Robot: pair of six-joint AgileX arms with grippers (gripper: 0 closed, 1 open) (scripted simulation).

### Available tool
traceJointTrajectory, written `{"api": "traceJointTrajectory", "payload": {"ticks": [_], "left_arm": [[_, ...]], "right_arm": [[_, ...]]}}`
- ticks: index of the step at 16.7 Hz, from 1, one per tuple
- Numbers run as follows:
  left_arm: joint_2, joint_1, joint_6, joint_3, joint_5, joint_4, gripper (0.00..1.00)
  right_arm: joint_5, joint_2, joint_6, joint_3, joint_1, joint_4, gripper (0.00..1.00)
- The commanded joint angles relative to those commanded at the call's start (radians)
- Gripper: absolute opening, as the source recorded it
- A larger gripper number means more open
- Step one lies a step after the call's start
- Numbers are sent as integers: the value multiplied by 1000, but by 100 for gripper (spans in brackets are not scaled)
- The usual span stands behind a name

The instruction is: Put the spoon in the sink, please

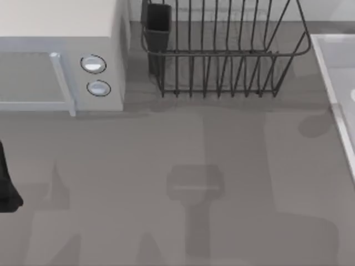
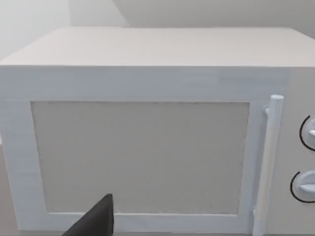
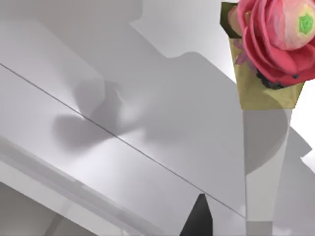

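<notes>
1. My left arm [image 1: 8, 185] sits at the left edge of the table, seen from above as a dark shape in front of the microwave [image 1: 61, 55] and apart from it.

2. My left gripper [image 2: 96, 222] appears in the left wrist view as a single dark tip, facing the microwave's door [image 2: 140, 157]. Whether this gripper is wide or narrow I cannot tell. It holds nothing that I can see.

3. The microwave is a white box at the back left of the table. Its door is closed, with an upright bar handle [image 2: 269, 162] at the door's edge and two round knobs [image 1: 93, 64] stacked beside it.

4. A dark wire dish rack [image 1: 222, 55] stands at the back of the table, just to the right of the microwave. A dark upright cutlery holder [image 1: 158, 25] sits at the rack's left end.

5. The sink [image 1: 337, 111], a pale grey-white basin with a lighter raised rim, lies along the right edge of the table, near the rack's right end.

6. My right gripper [image 3: 199, 219] shows in the right wrist view as one dark tip over smooth pale surfaces that match the sink [image 3: 147, 113]. I cannot tell how wide it stands, nor whether it carries anything.

7. The same wrist view shows a pink flower [image 3: 275, 34] with a green centre, set in a tan wrapper [image 3: 268, 93], beyond the pale surfaces.

8. The grey tabletop [image 1: 111, 166] in the middle carries soft shadows.
</notes>
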Motion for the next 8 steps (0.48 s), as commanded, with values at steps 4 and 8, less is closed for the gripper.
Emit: {"api": "traceJointTrajectory", "payload": {"ticks": [4, 8], "left_arm": [[0, 0, 0, 0, 0, 0, 100], [0, 0, 0, 0, 0, 0, 100]], "right_arm": [[-1, -8, 1, -18, -5, 17, 0], [-1, -64, -5, -171, 2, 123, 0]]}}
